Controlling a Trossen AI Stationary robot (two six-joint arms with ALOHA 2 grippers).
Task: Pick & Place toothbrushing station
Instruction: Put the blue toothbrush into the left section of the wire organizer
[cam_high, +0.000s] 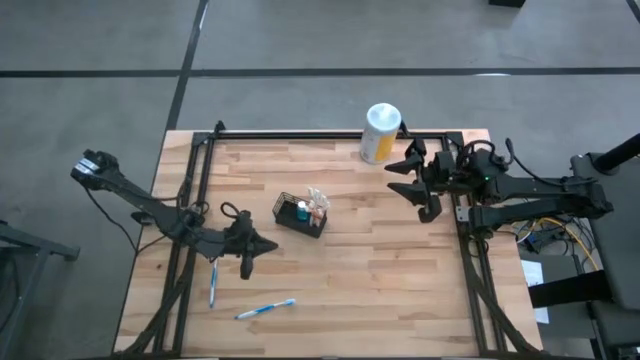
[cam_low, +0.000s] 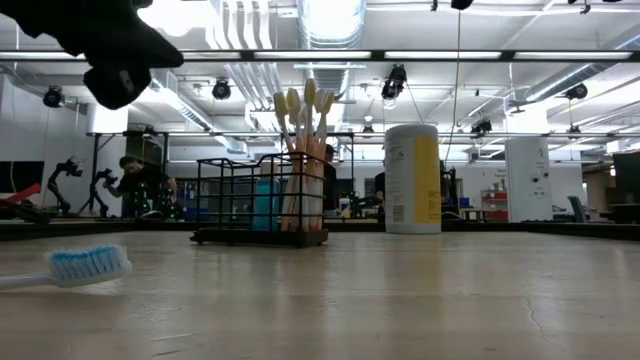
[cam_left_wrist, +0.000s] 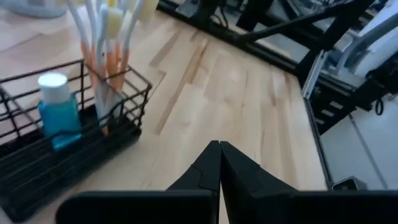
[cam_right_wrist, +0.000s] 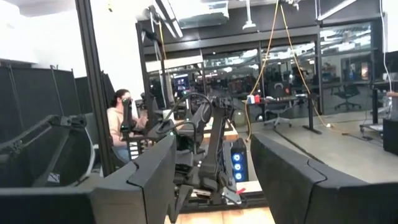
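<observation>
Blue toothbrush (cam_low: 88, 265) lies nearest on the table (cam_high: 380, 270). Behind it, mid-table, sits the black basket (cam_high: 300, 215). Left hand (cam_high: 249, 262), closed and empty, hovers beside it. Right hand (cam_high: 420, 186) moves, part open.

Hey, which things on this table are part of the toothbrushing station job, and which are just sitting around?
Part of the job:
- black wire-mesh basket, holding upright toothbrushes and a small blue bottle
- two loose blue toothbrushes lying flat: one, another
- left gripper, shut and empty, beside the basket
- right gripper, part open, moving

Lying about:
- white-topped canister at the far edge
</observation>
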